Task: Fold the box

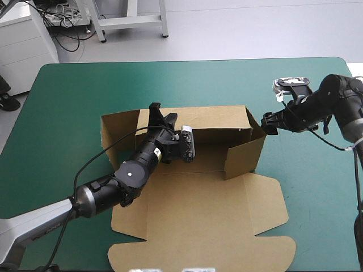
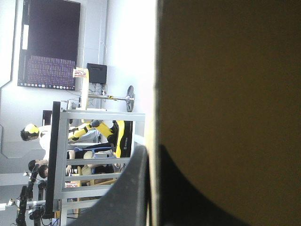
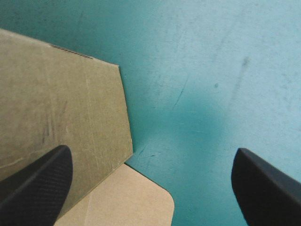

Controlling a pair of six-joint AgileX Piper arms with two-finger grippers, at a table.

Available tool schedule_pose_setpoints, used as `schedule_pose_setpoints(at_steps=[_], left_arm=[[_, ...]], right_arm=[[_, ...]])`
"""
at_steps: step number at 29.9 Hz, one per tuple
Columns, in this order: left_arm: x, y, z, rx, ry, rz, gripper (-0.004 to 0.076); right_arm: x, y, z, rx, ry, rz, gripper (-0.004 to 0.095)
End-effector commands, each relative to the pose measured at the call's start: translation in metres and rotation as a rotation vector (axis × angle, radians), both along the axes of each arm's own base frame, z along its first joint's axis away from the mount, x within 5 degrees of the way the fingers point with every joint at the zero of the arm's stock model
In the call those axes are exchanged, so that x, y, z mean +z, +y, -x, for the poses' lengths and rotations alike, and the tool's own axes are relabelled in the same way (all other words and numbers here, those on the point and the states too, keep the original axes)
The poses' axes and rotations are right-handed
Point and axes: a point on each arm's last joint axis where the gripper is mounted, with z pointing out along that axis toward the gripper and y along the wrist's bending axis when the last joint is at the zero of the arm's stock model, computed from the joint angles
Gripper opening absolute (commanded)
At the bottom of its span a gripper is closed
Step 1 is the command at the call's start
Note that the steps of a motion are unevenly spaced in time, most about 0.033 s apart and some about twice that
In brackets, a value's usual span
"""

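1. You see the box (image 1: 215,209) in plain, unprinted brown board, its raised walls shaded darker inside.
2. Your desk (image 1: 79,85) wears a teal-green cover, one flat colour with faint dark scuffs.
3. Your left claw (image 1: 161,113) is black; the right claw (image 3: 151,157) has black fingers (image 3: 37,183) with a fine dotted weave pattern.

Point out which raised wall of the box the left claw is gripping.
The long far wall, opposite the flat lid; the left claw pinches its top edge. The short right wall stands ungripped, the open right claw just outside it.
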Motion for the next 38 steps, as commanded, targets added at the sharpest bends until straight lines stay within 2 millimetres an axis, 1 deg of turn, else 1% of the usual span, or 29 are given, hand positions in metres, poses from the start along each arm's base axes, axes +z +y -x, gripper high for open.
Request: schedule_pose_setpoints(at_steps=[1, 4, 10, 17, 24, 31, 34, 38], left_arm=[[0.023, 0.005, 0.002, 0.012, -0.094, 0.026, -0.0032], [0.023, 0.005, 0.002, 0.012, -0.094, 0.026, -0.0032], [0.023, 0.005, 0.002, 0.012, -0.094, 0.026, -0.0032], [0.023, 0.005, 0.002, 0.012, -0.094, 0.026, -0.0032], [0.023, 0.005, 0.002, 0.012, -0.094, 0.026, -0.0032], [0.025, 0.004, 0.002, 0.011, -0.097, 0.031, -0.0032], [0.025, 0.004, 0.002, 0.005, -0.094, 0.031, -0.0032], [0.025, 0.003, 0.003, 0.001, -0.092, 0.032, -0.0032]], right_arm=[[0.018, 0.001, 0.016, 0.038, -0.121, -0.037, 0.0829], [0.009, 0.002, 0.023, 0.064, -0.108, -0.042, 0.0829], [0.003, 0.007, 0.031, 0.123, -0.121, -0.078, 0.0829], [-0.003, 0.014, 0.036, 0.171, -0.097, -0.157, 0.0829], [-0.015, 0.021, 0.04, 0.226, -0.079, -0.228, 0.0829], [-0.012, 0.026, 0.039, 0.283, -0.135, -0.269, 0.0829], [-0.01, 0.036, 0.039, 0.33, -0.171, -0.284, 0.0829], [-0.009, 0.052, 0.037, 0.363, -0.237, -0.244, 0.0828]])
